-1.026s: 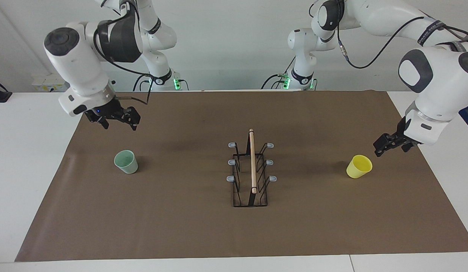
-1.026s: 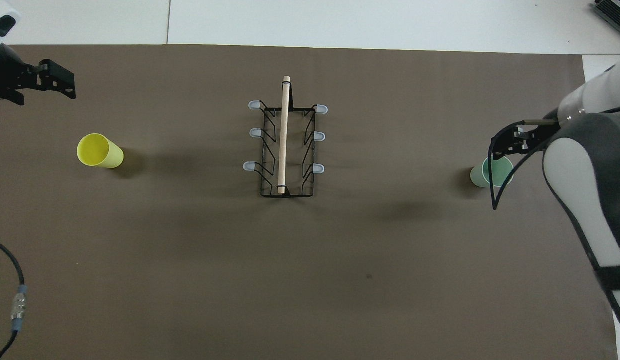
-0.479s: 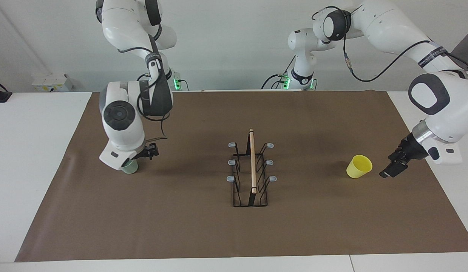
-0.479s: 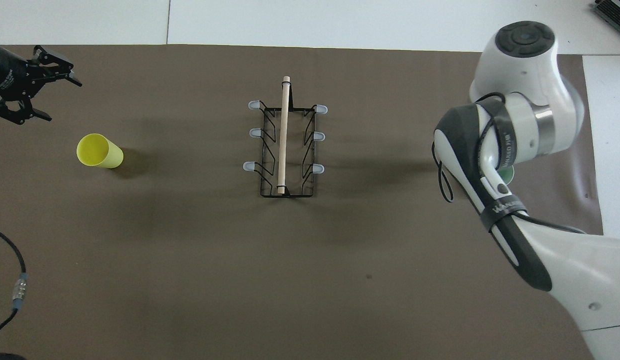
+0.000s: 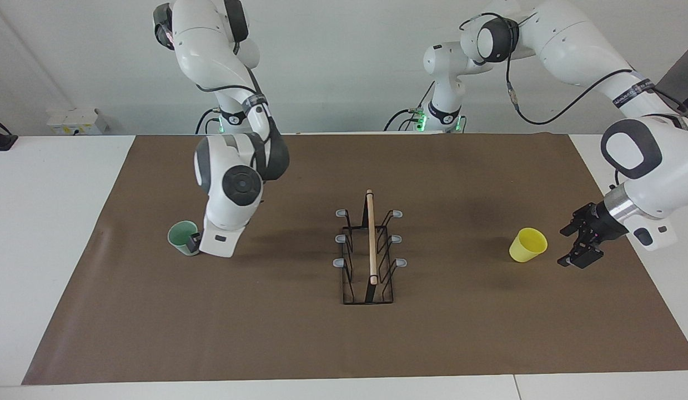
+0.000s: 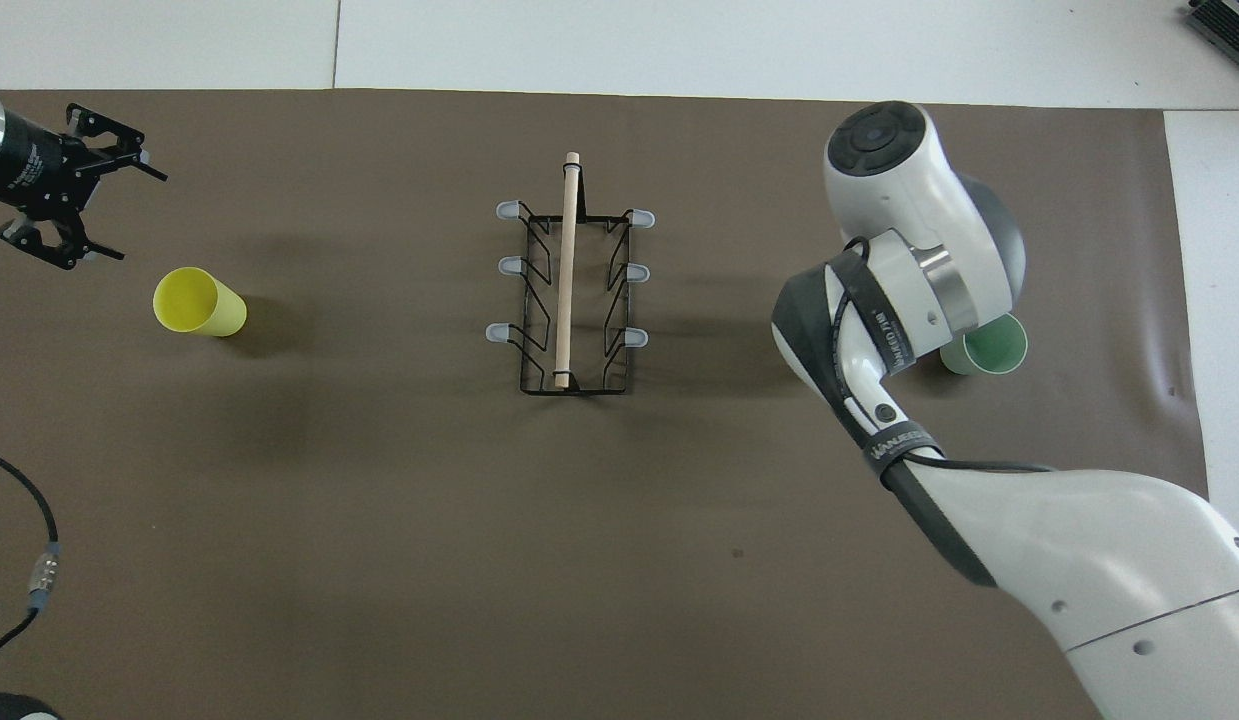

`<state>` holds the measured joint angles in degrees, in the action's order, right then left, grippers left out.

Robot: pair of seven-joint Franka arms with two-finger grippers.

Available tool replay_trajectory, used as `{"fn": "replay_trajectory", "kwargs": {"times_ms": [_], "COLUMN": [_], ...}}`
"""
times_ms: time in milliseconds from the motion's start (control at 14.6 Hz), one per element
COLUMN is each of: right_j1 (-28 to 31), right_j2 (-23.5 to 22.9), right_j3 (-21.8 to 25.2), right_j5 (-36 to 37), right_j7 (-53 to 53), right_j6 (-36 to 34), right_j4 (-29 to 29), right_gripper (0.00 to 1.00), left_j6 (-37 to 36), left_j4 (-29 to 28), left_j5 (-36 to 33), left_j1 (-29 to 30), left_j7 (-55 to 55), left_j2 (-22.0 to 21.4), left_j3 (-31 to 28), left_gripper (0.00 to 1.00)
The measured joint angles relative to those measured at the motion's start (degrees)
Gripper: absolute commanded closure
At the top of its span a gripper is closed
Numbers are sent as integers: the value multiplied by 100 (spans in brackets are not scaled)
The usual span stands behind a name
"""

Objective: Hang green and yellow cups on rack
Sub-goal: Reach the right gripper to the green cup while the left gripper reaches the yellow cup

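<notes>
Rack (image 5: 370, 253): being kept at mid-bench, pegs bare. Green cup (image 5: 184, 235): being stood upright toward the right arm's end from the rack, with the right hand (image 5: 195, 243) being lowered toward it; finger spacing cannot be told. Yellow cup (image 5: 527, 245): toward the left arm's end; the left hand (image 5: 577, 247) is being held just beside it, fingers spread wide.

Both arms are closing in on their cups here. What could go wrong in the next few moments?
The right gripper is still above the table, just short of the green cup, mostly hidden by its own wrist, so a sideways nudge could tip the light cup over. The left gripper is open beside the yellow cup but not around it; closing from there might push the cup away. The rack stands between the cups, so both arms could crowd it together.
</notes>
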<state>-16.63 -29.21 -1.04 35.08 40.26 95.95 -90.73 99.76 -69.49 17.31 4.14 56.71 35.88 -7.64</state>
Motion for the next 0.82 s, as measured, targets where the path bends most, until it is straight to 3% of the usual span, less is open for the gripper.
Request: {"fn": "replay_trajectory", "kwargs": {"times_ms": [274, 479, 821], "right_j1": [3, -9, -37], "right_j2": [442, 755, 774], "right_j3": [-381, -633, -662], "right_j5": [1159, 2008, 3180], "right_j7": [481, 521, 270], "right_j6": [337, 383, 491], "right_j4": [-1181, -2033, -2788], "right_gripper": [0, 0, 0], "left_j6": [773, 863, 913], "left_j4": [-723, -1302, -2269], "left_j5": [624, 1172, 1997], "left_j1": [433, 550, 858], "left_j7": [54, 274, 358], "left_j2": [-29, -254, -762], "left_j3": [-24, -31, -50], "left_gripper": [0, 1, 0]}}
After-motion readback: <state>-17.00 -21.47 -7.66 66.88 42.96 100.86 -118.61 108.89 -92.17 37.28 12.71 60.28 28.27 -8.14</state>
